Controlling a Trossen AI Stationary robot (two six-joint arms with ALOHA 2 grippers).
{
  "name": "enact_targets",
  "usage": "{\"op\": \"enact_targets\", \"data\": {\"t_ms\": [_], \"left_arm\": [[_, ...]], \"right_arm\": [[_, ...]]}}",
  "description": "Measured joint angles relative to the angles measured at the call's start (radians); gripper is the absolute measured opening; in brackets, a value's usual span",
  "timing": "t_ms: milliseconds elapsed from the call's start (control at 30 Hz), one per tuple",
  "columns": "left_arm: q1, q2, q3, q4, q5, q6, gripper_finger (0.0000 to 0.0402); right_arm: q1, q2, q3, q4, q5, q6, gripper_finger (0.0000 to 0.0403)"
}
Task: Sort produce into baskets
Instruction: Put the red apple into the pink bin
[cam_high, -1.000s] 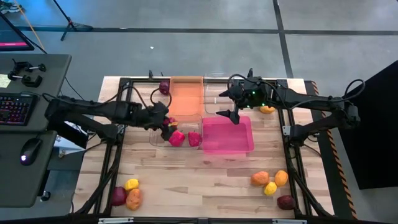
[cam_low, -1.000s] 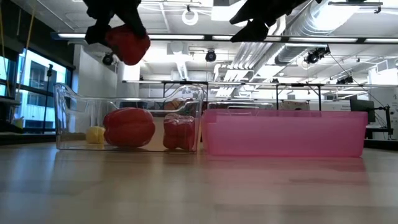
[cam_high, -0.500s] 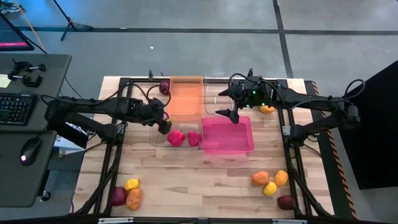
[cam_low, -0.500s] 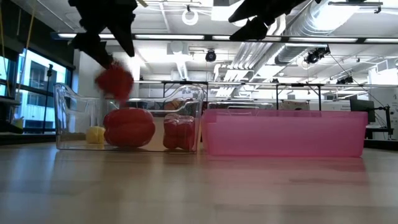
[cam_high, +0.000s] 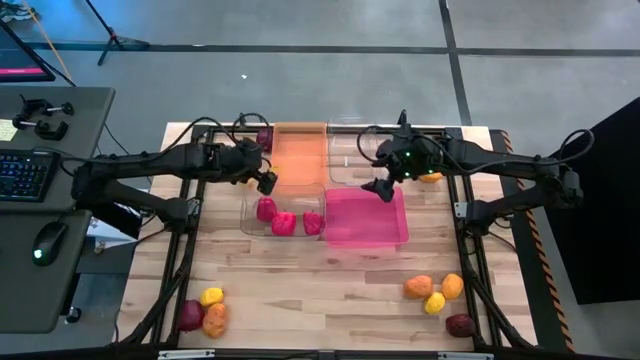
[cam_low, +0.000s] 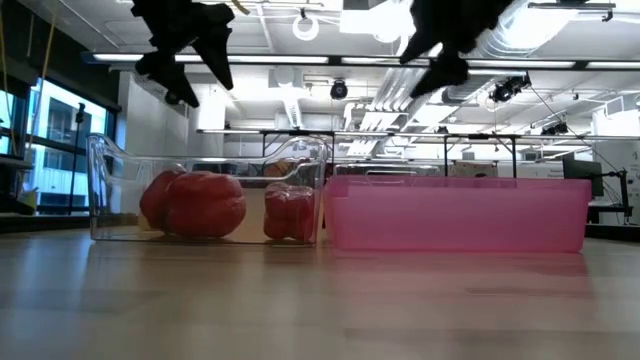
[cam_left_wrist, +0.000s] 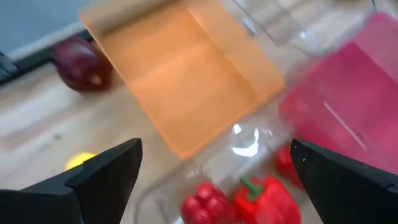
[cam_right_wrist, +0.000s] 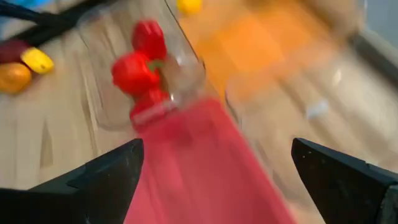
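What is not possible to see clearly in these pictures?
- Yellow piece behind the clear bin: not visible in the low view; the red peppers may hide it.
- Orange bin: in the low view it is behind the clear bin and pink bin, hardly visible.
- Right wrist view: blurred, so the contents of the second clear bin cannot be read.
- Loose pieces near the front edge: outside the low view.

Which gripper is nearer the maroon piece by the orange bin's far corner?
Left. The left gripper, open and empty, hangs just toward the table's middle from the maroon piece, beside the orange bin. The right gripper is open above the pink bin, across the orange bin.
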Motion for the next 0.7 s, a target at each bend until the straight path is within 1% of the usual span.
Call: {"op": "enact_targets", "data": {"t_ms": [67,133,200,267,367,433,500,633,700], "left_arm": [[0.022,0.000,0.000,0.009,-0.024,-0.005,0.0395],[0.045,0.001,0.000,0.017,-0.033,-0.025,0.0395],[0.067,0.001,0.000,0.030,-0.031,-0.046,0.0395],[0.088,0.001,0.000,0.034,-0.019,-0.052,0.0395],[0.110,0.001,0.000,0.035,0.030,-0.046,0.0395],[0.116,0.001,0.000,0.035,0.072,-0.045,0.0395],[0.114,0.001,0.000,0.041,0.086,-0.035,0.0395],[0.094,0.001,-0.001,0.097,0.088,0.040,0.0395],[0.087,0.001,-0.001,0.123,0.090,0.065,0.0395]], "right_arm": [[0.000,-0.006,0.000,-0.068,-0.007,0.041,0.0399],[0.003,-0.007,0.000,-0.138,0.015,0.086,0.0399],[0.003,-0.006,0.000,-0.210,0.101,0.156,0.0399],[-0.011,-0.006,0.000,-0.246,0.194,0.241,0.0399],[-0.055,-0.004,0.000,-0.301,0.282,0.348,0.0399],[-0.106,0.011,0.000,-0.346,0.338,0.387,0.0399],[-0.182,0.030,-0.016,-0.348,0.395,0.404,0.0399],[-0.377,0.082,-0.083,-0.236,0.389,0.378,0.0399],[-0.468,0.127,-0.107,-0.213,0.384,0.347,0.0399]]}}
